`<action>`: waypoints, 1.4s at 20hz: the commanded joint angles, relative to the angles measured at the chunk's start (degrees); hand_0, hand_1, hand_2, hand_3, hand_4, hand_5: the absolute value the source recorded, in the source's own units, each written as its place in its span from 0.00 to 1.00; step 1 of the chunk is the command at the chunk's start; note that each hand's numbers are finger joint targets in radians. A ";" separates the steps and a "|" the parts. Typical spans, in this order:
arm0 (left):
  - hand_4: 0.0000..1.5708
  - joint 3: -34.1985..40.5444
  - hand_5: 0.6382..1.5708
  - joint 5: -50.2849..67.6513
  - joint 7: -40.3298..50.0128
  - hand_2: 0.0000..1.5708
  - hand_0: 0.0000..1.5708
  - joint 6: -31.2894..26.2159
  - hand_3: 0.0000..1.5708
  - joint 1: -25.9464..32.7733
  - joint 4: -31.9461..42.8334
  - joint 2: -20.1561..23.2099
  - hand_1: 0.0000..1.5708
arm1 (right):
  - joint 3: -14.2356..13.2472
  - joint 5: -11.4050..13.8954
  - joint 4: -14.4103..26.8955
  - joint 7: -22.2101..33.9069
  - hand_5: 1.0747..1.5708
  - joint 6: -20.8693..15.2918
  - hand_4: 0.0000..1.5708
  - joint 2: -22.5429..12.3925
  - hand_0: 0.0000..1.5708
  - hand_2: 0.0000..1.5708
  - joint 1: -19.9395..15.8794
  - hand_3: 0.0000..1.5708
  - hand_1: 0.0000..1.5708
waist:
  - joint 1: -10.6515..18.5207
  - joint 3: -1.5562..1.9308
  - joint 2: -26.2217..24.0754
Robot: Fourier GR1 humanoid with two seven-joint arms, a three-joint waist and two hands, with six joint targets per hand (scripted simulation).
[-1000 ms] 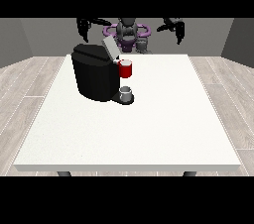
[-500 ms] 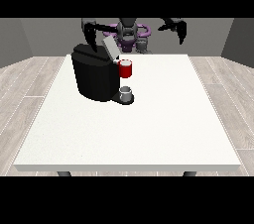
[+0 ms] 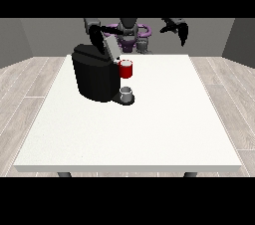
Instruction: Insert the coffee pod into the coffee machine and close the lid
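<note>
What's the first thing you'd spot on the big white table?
The black coffee machine at the table's far left part stands out most, with a red thing on its front and a grey thing below that. Behind the table, a black hand hangs raised at the view's right.

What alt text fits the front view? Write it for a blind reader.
A black coffee machine stands on a white table, lid raised, a red thing at the machine above a grey thing on its base. The robot's hand at the view's right hangs raised behind the table.
</note>
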 commanded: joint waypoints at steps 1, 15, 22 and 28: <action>0.23 0.24 1.00 2.08 0.13 0.00 0.00 -2.79 0.00 3.75 -2.47 1.85 0.00 | -0.32 -0.39 1.07 2.45 1.00 0.60 0.11 -1.08 0.00 0.00 -3.27 0.00 0.00 | 1.06 0.05 0.28; 0.23 -0.82 1.00 0.24 3.96 0.00 0.00 0.96 0.00 -0.81 -3.62 1.78 0.00 | 5.97 5.94 0.70 1.57 1.00 -1.43 0.00 2.25 0.00 0.00 -10.25 0.00 0.00 | 2.42 0.05 3.63; 0.21 -4.69 1.00 -1.59 1.47 0.00 0.00 1.20 0.00 -0.01 -4.62 -0.92 0.00 | 6.56 8.66 -0.55 3.96 1.00 -1.96 0.07 -0.30 0.00 0.00 -14.64 0.00 0.00 | 7.20 0.03 5.34; 0.21 -5.46 1.00 -2.22 -0.23 0.00 0.00 0.00 0.00 -2.96 -4.24 0.25 0.00 | 5.17 10.46 -1.70 6.24 1.00 -2.90 0.17 -3.38 0.00 0.00 -19.62 0.00 0.00 | 10.86 0.04 10.01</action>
